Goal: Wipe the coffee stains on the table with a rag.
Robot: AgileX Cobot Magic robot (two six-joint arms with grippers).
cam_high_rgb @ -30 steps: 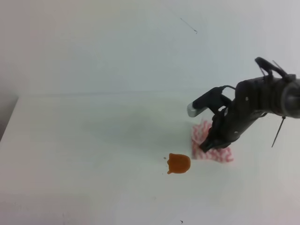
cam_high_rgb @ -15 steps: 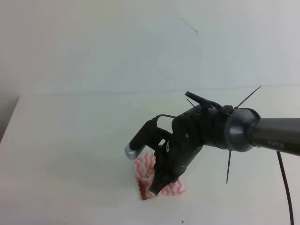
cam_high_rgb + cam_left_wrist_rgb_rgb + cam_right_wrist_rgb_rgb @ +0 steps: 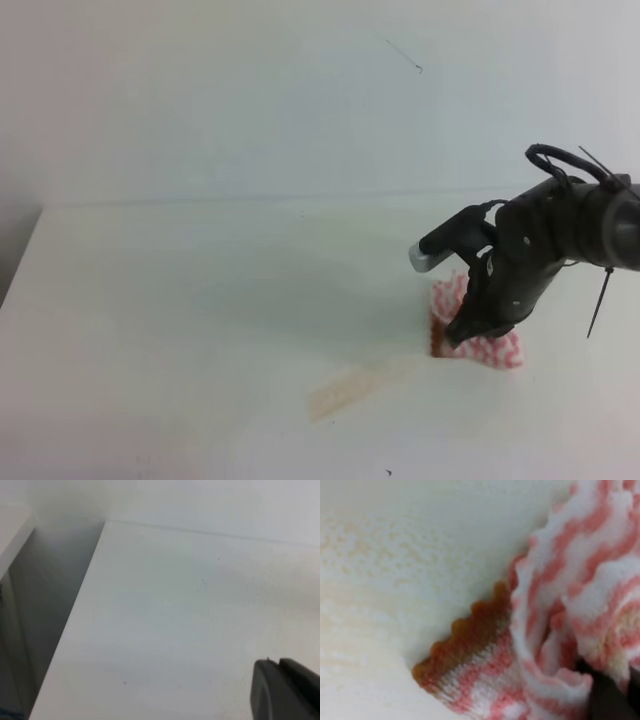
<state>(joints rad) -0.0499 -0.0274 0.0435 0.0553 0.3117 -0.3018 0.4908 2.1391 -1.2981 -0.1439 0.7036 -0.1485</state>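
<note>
left edge: the big plain white matte table [image 3: 150, 330] ends on the left, with a grey shadowy gap beside it; the left wrist view shows the same edge and a few tiny dark specks on the top
left pincer: only a black tip [image 3: 285, 690] pokes into the corner of its own camera view, hanging over bare table, honestly can't tell if it's open or closed
coffee stains: just a pale orange-brown smear [image 3: 355, 388] on the table, a slanted streak running up toward the cloth
rag: small folded cloth with pink and white zigzag stripes and a wavy edge [image 3: 480, 320], sitting on the table right of centre at the upper right end of the smear; its left edge is soaked brown, really obvious up close [image 3: 470, 645]
right pincer: black, angled down, clamped tight on the rag [image 3: 462, 335], bunching it up; its body hides the rag's top
wall: pale and blank behind the table, one thin dark mark [image 3: 402, 55] up high
</note>
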